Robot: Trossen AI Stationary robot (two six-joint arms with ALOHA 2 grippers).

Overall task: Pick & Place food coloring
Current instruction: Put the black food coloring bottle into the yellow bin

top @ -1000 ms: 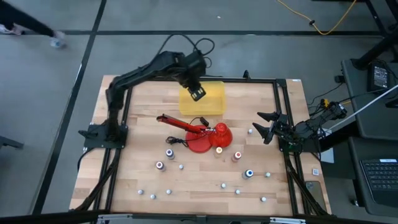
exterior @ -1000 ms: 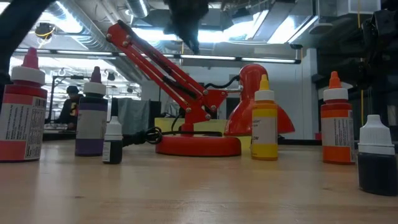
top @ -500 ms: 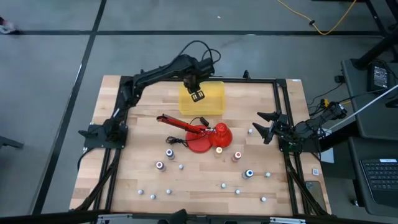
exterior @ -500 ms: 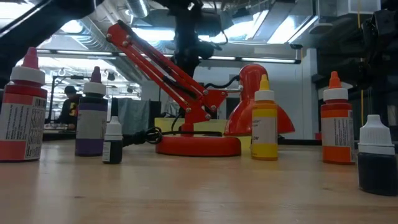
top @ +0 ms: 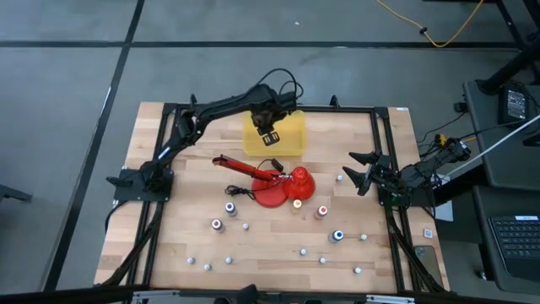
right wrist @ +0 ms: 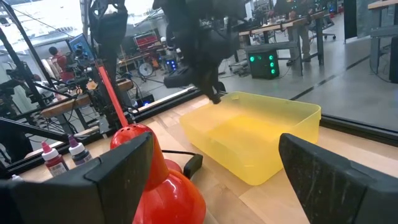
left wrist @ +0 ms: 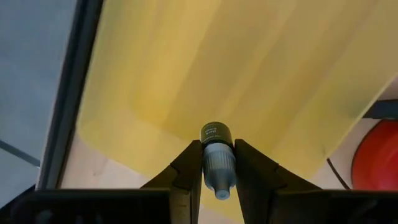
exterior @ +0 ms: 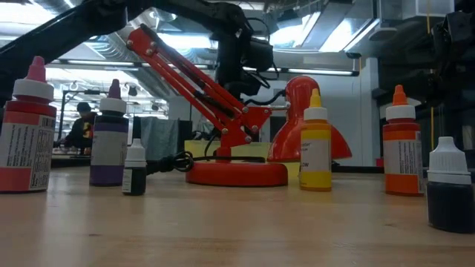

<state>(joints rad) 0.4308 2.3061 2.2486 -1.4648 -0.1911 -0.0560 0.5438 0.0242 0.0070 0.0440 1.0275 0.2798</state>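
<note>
My left gripper (top: 270, 135) hangs over the yellow bin (top: 287, 143) at the table's far side, shut on one tiny dark dropper bottle (left wrist: 217, 138) with a pale ribbed cap. More food coloring stands on the table's near half: purple (top: 230, 208), dark red (top: 217, 225), yellow (top: 297, 203), orange-red (top: 321, 211) and blue (top: 338, 236), each on its base. My right gripper (top: 359, 173) waits open at the table's right side, holding nothing. My left gripper pinches the small bottle between its two fingers (left wrist: 188, 167), which sit at the top of the dark body and the pale cap (left wrist: 219, 169). The fingers point down from above. The bottle is lifted clear over the bin, base down, tip toward the wrist.
A red desk lamp (top: 274, 181) with a long jointed arm lies mid-table, between the bin and the standing bottles. Several tiny white-capped bottles (top: 303, 251) are scattered near the near edge. A black frame rail (top: 380, 152) borders the table. A person (exterior: 82, 126) sits far behind.
My left gripper, still shut on the small bottle, has come down over the yellow bin and shifted slightly toward the table's right and near side as the arm stretched out. The other bottles, the lamp and my right arm have kept still.
</note>
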